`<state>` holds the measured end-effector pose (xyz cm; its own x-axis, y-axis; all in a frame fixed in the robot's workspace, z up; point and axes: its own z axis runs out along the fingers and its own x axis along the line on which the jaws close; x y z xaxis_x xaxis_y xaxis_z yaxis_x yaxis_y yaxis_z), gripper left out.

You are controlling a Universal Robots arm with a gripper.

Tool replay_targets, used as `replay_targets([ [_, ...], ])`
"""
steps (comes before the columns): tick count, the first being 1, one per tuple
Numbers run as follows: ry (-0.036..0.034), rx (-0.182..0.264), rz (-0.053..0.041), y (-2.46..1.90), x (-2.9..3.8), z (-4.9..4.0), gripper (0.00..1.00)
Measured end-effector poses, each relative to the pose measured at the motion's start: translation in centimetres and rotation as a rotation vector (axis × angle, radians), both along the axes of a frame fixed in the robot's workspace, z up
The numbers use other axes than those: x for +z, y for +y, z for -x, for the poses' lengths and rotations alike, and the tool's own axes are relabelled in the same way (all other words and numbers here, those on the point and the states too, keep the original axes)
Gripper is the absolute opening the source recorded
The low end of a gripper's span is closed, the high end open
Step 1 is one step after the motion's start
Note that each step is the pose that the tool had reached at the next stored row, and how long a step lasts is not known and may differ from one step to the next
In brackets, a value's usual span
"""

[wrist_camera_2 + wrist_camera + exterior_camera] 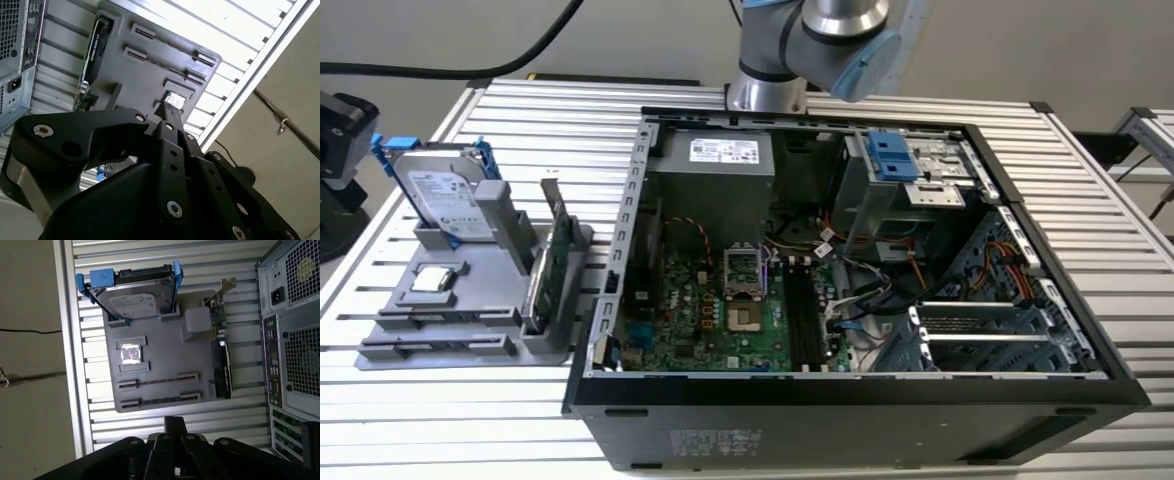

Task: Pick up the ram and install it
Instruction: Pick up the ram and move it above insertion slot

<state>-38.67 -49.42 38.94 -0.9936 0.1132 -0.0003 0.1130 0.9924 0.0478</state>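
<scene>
Two ram sticks stand edge-on as slim dark bars in the long slots of the grey holder tray (467, 300). One ram stick (157, 381) sits beside the other (160, 400), and they appear again in the second wrist view (165, 50) and the exterior view (440, 318). My gripper (175, 421) is shut and empty, hanging high above the tray's edge on the ram side, well apart from the sticks. In the second wrist view the gripper (170, 114) points toward the tray. The open computer case (854, 250) shows long black motherboard slots (803, 320).
The tray also holds a hard drive in a blue bracket (135, 292), a processor chip (131, 352) and a tall green card with a metal bracket (222, 365). The case's rear panel (292, 340) lies close beside the tray. The robot arm (814, 40) rises behind the case.
</scene>
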Motion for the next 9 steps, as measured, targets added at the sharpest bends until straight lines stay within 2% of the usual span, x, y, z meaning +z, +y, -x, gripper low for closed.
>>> replay_targets([
  [9, 0.0000, -0.014, 0.0000, 0.00, 0.01, 0.00, 0.00],
])
